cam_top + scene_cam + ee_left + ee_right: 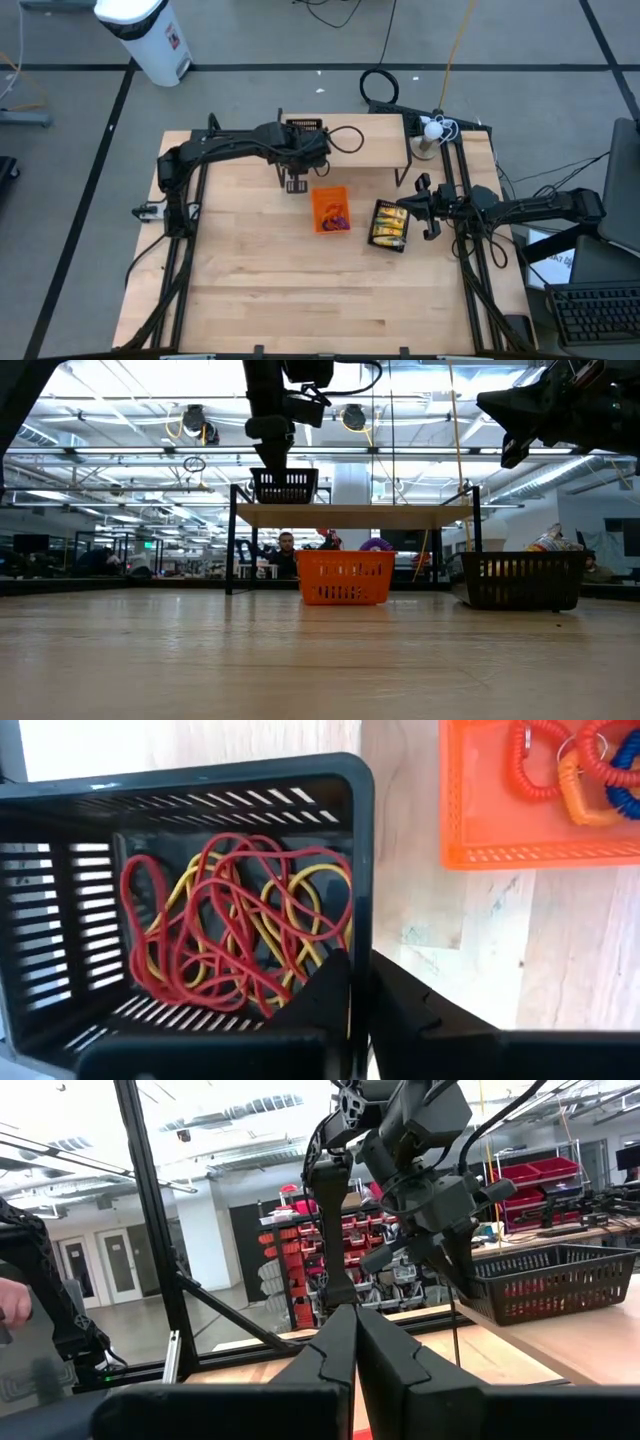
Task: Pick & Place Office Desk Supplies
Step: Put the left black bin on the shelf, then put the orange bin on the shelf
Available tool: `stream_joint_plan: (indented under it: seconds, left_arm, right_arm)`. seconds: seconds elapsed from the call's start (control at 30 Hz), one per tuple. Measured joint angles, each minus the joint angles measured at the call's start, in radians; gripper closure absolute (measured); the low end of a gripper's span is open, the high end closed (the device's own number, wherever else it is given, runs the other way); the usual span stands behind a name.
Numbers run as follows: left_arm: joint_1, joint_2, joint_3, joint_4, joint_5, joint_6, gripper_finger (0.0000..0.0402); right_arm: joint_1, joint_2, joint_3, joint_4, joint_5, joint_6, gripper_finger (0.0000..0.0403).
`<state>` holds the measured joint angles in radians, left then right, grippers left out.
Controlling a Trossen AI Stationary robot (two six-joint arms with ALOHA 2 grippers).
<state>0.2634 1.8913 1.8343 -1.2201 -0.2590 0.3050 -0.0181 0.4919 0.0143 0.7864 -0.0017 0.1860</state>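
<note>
Rubber bands (235, 915) piled in black mesh tray (190, 790) on raised shelf, left gripper (358, 982) over its rim, fingers nearly together, empty; right gripper (352, 1342) shut, idle; next: withdraw, fetch another item.

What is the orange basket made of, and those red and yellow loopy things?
The orange basket looks like shiny molded plastic: its walls are neat slots. The loops look like stretchy rubber bands: thin, bendy and tangled inside the black slotted tray, probably plastic too.
</note>
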Motion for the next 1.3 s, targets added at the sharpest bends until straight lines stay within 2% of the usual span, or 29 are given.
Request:
stream_joint_plan:
  seconds: [0.3,0.53,0.7,0.87,1.0,1.13,1.3]
  left_arm:
    - [0.0,-0.005,0.0,0.003,-0.008,-0.004,0.03]
    - [-0.005,-0.005,0.026,-0.008,-0.01,-0.048,0.0213]
    - [-0.032,-0.006,0.097,-0.071,-0.01,-0.076,0.0146]
    - [-0.077,-0.021,0.201,-0.177,-0.006,-0.123,0.0099]
    - [-0.123,-0.114,0.214,-0.195,0.007,-0.122,0.0087]
    - [-0.142,-0.262,0.171,-0.155,0.028,-0.142,0.0091]
    - [-0.154,-0.524,-0.062,0.136,0.159,-0.194,0.0142]
  right_arm:
    - [0.0,0.0,0.0,0.0,0.0,0.0,0.0399]
    - [0.0,0.0,0.0,-0.001,0.0,0.003,0.0399]
    - [0.0,0.0,0.0,-0.002,-0.003,0.009,0.0399]
    - [0.0,0.0,0.0,0.02,-0.055,0.012,0.0399]
    - [0.0,0.0,0.0,0.026,-0.056,0.011,0.0399]
    - [0.0,0.0,0.0,0.025,-0.054,0.005,0.0399]
    - [0.0,0.0,0.0,0.025,-0.053,-0.002,0.0399]
